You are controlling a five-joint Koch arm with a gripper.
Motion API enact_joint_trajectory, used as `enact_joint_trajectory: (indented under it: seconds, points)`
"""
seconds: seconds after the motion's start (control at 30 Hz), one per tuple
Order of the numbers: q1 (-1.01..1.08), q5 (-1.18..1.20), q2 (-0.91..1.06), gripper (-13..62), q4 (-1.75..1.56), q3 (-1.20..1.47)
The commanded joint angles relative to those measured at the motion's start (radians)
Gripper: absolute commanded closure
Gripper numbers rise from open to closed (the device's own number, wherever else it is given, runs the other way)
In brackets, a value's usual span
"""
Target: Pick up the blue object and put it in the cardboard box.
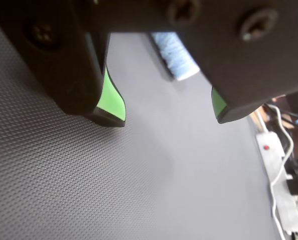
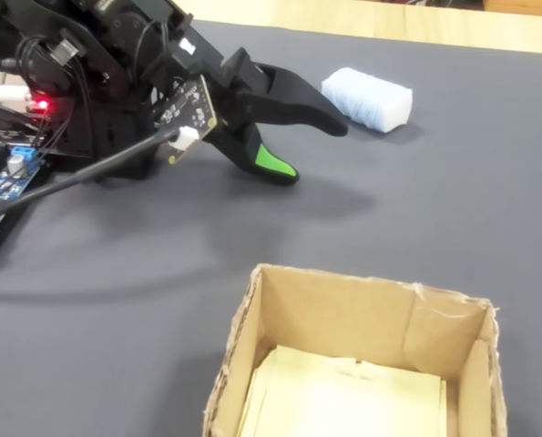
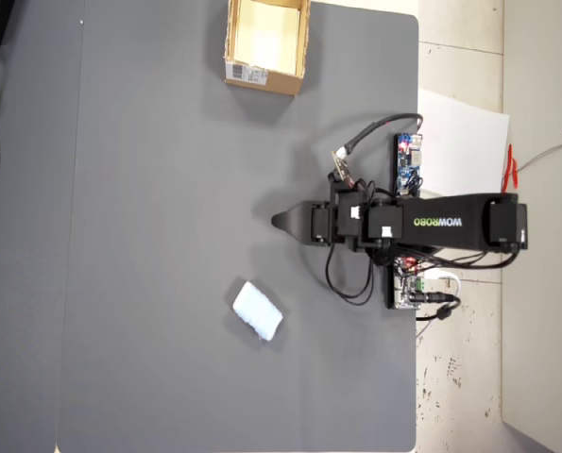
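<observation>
The blue object is a pale blue-white soft block lying on the dark grey mat. In the wrist view it shows beyond the gap between my jaws, partly hidden by the gripper body. My gripper is open, its green-padded fingers wide apart with nothing between them. In the fixed view the gripper hovers low over the mat, its tips a short way left of the blue object. The cardboard box stands open at the top. From overhead, the gripper sits between the box and the blue object.
The arm's base and a circuit board with cables sit at the mat's right edge in the overhead view. A white power strip with cords lies off the mat. White paper lies on the floor beside it.
</observation>
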Motion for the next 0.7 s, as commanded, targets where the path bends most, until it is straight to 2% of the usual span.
enact_joint_trajectory:
  seconds: [0.0, 0.47, 0.67]
  points:
    - [-0.026, 0.11, 0.084, 15.7, 0.091, 0.034]
    - [-0.133, 0.451, 0.084, 15.7, 0.163, -0.006]
    - [-0.186, 0.495, 0.084, 15.7, 0.285, -0.117]
